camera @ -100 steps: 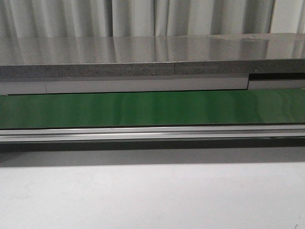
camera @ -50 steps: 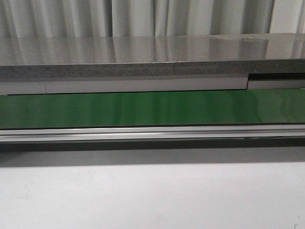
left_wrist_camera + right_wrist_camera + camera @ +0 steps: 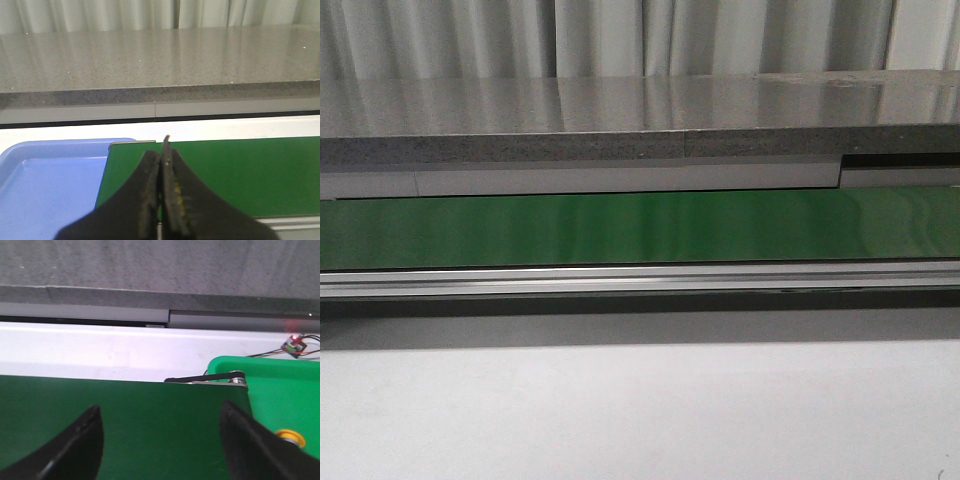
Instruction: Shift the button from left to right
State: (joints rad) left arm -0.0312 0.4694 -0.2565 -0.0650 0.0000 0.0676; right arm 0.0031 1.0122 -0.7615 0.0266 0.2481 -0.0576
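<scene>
Reaching for nothing is the risk here: the right jaws (image 3: 160,440) stand spread over bare green belt (image 3: 125,410), while the button (image 3: 291,438) already lies beyond their right finger in the green bin (image 3: 280,390). Left jaws (image 3: 162,200) are pressed together, empty. Front view matches earlier.

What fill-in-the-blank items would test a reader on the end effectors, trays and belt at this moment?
1. The left end effector has its fingers pressed ____ over the green belt.
2. The right end effector stands ____, with nothing between its fingers.
3. The tray beside the belt's end in the left wrist view is ____ in colour.
4. The yellow button lies in the ____ tray.

Missing words: shut; open; blue; green
</scene>
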